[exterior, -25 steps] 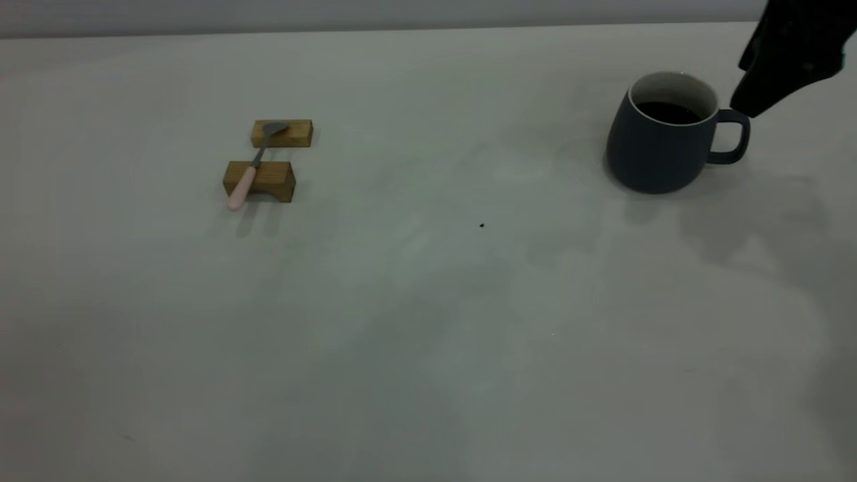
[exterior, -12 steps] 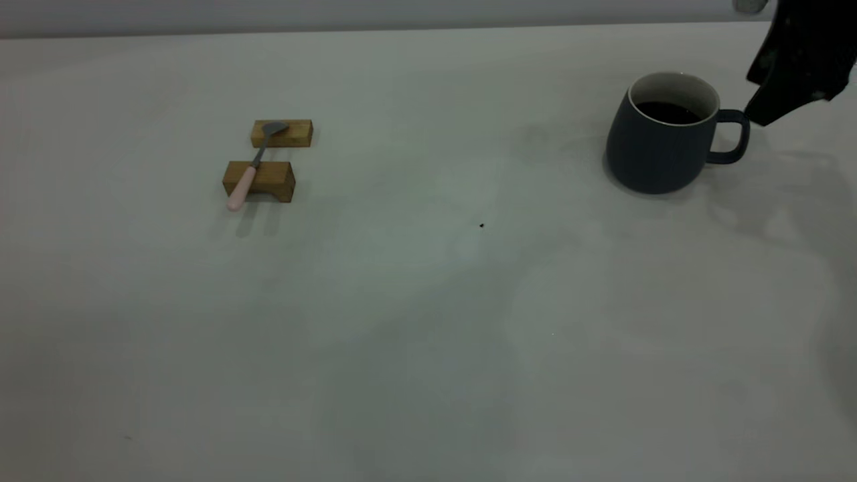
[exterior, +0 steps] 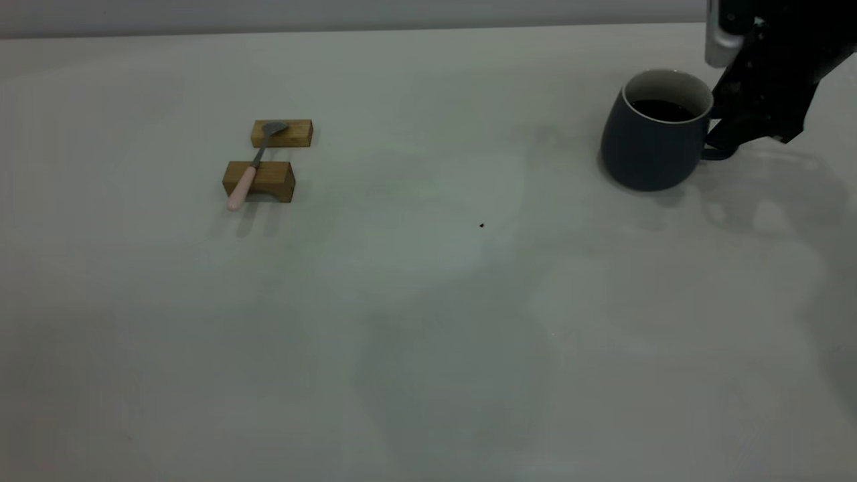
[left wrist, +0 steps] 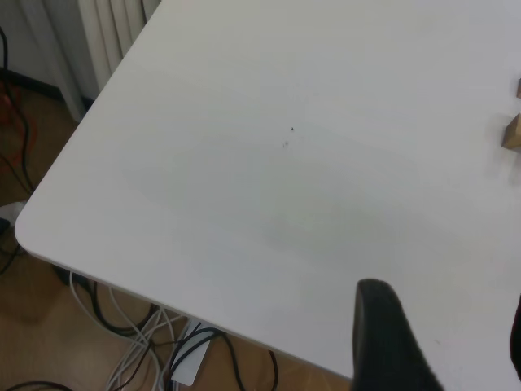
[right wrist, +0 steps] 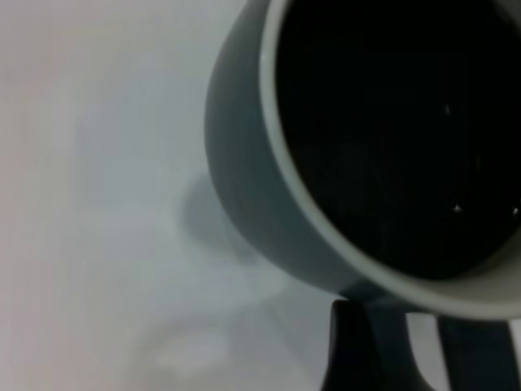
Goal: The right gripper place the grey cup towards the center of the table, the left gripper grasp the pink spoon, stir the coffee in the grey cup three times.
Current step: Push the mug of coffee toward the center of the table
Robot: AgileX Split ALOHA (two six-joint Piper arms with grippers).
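Observation:
The grey cup (exterior: 653, 150) stands at the table's (exterior: 428, 321) far right, with dark coffee (exterior: 663, 110) inside. My right gripper (exterior: 726, 137) is at the cup's handle, covers it and is starting to close on it. In the right wrist view the cup wall (right wrist: 244, 163) and coffee (right wrist: 391, 122) fill the picture, and the right gripper (right wrist: 419, 354) straddles the handle. The pink spoon (exterior: 251, 167) lies across two wooden blocks at the left. Off near a table corner, my left gripper (left wrist: 448, 350) hangs open and empty.
Of the two tan wooden blocks, the far one (exterior: 281, 134) bears the spoon's bowl and the near one (exterior: 268, 181) its handle. A tiny dark speck (exterior: 481, 225) marks the table's middle. Beyond the table edge (left wrist: 49, 236) are floor and cables.
The right gripper has come down and in from the far right onto the cup's handle. The cup has shifted slightly left. The spoon and blocks have stayed put.

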